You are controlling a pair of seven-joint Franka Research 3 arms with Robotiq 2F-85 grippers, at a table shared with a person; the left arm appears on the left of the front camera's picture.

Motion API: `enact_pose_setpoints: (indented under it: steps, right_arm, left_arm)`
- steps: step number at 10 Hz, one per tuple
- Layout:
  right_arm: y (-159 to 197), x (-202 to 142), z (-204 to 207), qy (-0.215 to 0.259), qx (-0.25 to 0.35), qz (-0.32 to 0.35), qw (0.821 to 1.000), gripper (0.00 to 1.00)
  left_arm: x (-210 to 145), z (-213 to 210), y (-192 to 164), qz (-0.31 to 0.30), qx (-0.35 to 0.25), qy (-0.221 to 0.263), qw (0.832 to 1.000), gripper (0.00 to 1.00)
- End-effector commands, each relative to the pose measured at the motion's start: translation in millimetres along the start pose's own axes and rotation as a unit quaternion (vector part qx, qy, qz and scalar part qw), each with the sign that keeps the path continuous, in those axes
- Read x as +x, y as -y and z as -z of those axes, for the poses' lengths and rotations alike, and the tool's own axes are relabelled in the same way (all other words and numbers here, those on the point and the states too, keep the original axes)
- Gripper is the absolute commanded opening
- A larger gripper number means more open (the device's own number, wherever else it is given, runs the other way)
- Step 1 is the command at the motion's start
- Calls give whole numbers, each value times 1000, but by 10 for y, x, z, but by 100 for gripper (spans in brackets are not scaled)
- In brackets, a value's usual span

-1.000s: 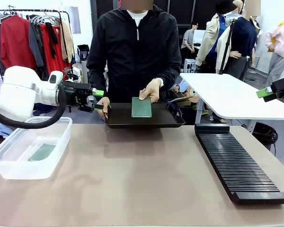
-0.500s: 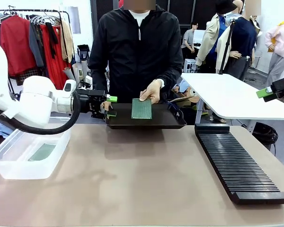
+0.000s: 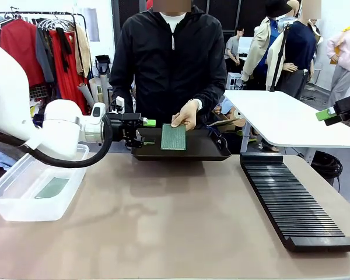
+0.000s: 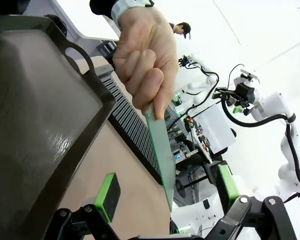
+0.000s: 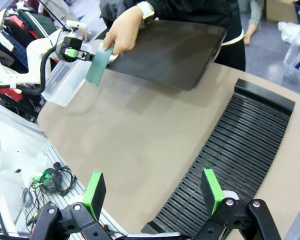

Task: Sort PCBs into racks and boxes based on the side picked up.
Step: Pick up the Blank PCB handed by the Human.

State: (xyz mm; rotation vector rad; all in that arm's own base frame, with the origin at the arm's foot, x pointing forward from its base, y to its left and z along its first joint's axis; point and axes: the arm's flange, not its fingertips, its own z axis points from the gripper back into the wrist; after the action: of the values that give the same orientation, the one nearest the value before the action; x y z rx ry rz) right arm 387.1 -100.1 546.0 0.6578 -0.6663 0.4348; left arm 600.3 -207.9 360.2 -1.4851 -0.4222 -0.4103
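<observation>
A person's hand [image 3: 185, 112] holds a green PCB [image 3: 174, 136] upright over the dark tray [image 3: 204, 150]. My left gripper [image 3: 147, 132] is open right beside the board's left edge. In the left wrist view the PCB [image 4: 162, 150] hangs edge-on between the two green pads [image 4: 107, 196], which do not touch it. A second PCB [image 3: 51, 188] lies in the clear box [image 3: 23, 207] at the left. The black rack [image 3: 294, 201] lies along the right side. My right gripper [image 5: 153, 195] is open and holds nothing, high above the rack [image 5: 230, 160].
The person stands at the far side and holds the tray with the other hand [image 3: 128, 129]. A white side table [image 3: 286, 119] stands behind the rack. Bare tan tabletop [image 3: 163, 221] stretches between box and rack.
My left arm has swung right from the tray's left end, bringing its open fingers up to the held PCB. The right arm has stayed still.
</observation>
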Motion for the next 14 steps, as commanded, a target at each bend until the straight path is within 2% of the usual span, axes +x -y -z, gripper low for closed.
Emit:
enact_pose_setpoints:
  steps: [1,6,11,12,14]
  right_arm:
    - [-1,4,12,8,-1,-2,1000,100]
    - [-1,4,12,8,-1,-2,1000,100]
    - [-1,4,12,8,-1,-2,1000,100]
    - [-1,4,12,8,-1,-2,1000,100]
    - [-1,4,12,8,-1,-2,1000,100]
  left_arm:
    - [98,173,-48,0,-16,1,1000,100]
    - [72,594,-143,1,-27,-44,999,100]
    - [5,685,-156,-1,-25,-41,999,100]
    - [-4,685,-151,-2,-23,-39,999,89]
    - [-3,681,-148,-7,-24,-39,999,53]
